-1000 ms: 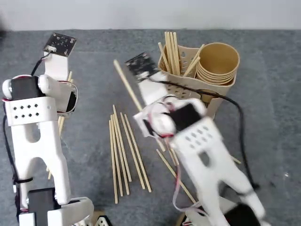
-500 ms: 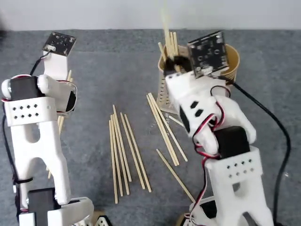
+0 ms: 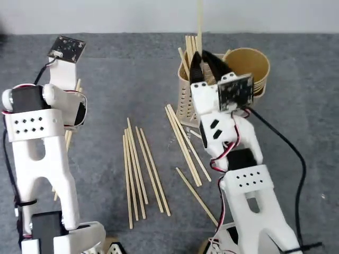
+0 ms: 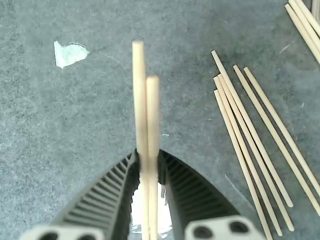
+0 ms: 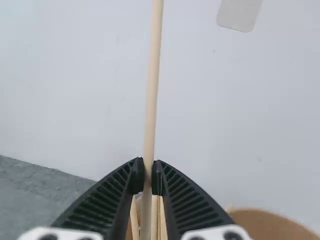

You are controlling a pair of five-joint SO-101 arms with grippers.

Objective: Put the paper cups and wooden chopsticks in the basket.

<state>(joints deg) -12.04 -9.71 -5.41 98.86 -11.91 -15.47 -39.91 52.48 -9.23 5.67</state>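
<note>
Right hand [image 3: 199, 55], upper centre-right of the high view: you have it closed on one upright chopstick [image 3: 199, 21], which rises above the basket [image 3: 185, 106] toward the frame's upper edge. The right wrist view shows the same right hand [image 5: 147, 170] pinching that upright chopstick [image 5: 152, 75] between both fingers, against a white wall [image 5: 60, 75]. Basket: beige, perforated, upper centre-right, standing on the grey counter [image 3: 111, 69]. Paper cups [image 3: 246, 69]: a nested stack seated in the basket's right half. Stored chopsticks [image 3: 190, 50]: several, leaning in the basket's left half, just beside the right hand. Left hand [image 4: 148, 159]: you have it clamped on a pair of chopsticks [image 4: 152, 115], held side by side and touching, above the counter. Centre bundle [image 3: 139, 164]: several chopsticks lying near-parallel on the counter at frame centre, between the two arms. Second bundle [image 3: 184, 143]: a few chopsticks lying diagonally just below the basket. Stray chopstick [image 3: 197, 197]: lying alone at lower centre, beside the right arm. Pale scrap [image 4: 69, 52]: flat on the counter, apart from the held pair.
</note>
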